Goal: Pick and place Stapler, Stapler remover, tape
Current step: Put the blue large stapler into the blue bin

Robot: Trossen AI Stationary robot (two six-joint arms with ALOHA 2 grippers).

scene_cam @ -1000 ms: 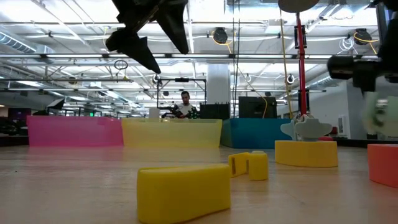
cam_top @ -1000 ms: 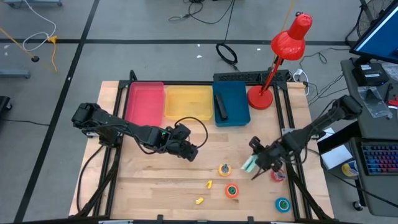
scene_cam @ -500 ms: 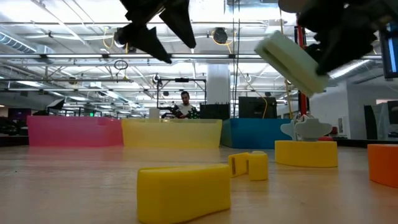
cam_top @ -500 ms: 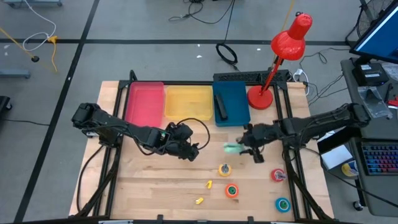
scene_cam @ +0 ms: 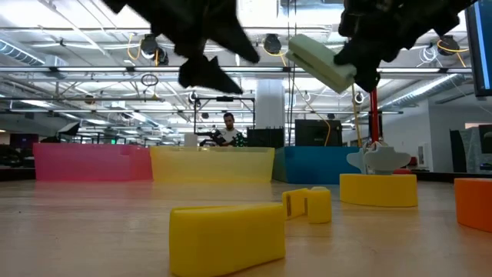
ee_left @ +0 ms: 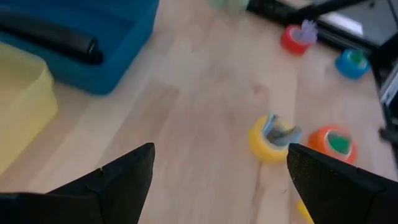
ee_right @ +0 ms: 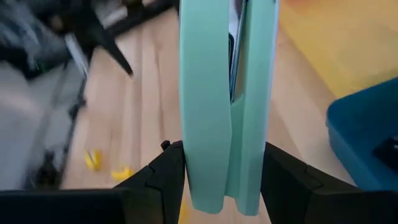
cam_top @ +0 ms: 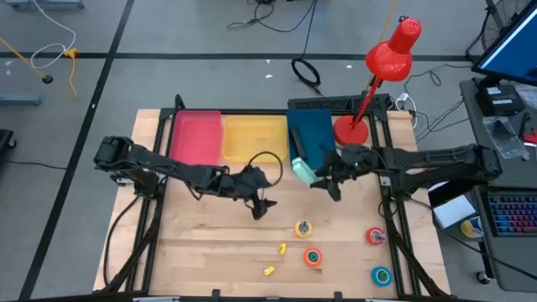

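Hanging above the table, the mint stapler sits clamped near one end in the right hand, just short of the blue bin. Rigid, light, smooth-sided. Left hand gapes wide, empty.

Both arms are dark, near black, built of slim jointed links with bulkier housings at the joints. The left arm carries a thin black cable that loops up over its wrist. The right arm has the same matte finish and chunky elbow. The left gripper ends in two flat, black, wedge-shaped fingers with plain faces. The right gripper has angular black fingers with bevelled edges.
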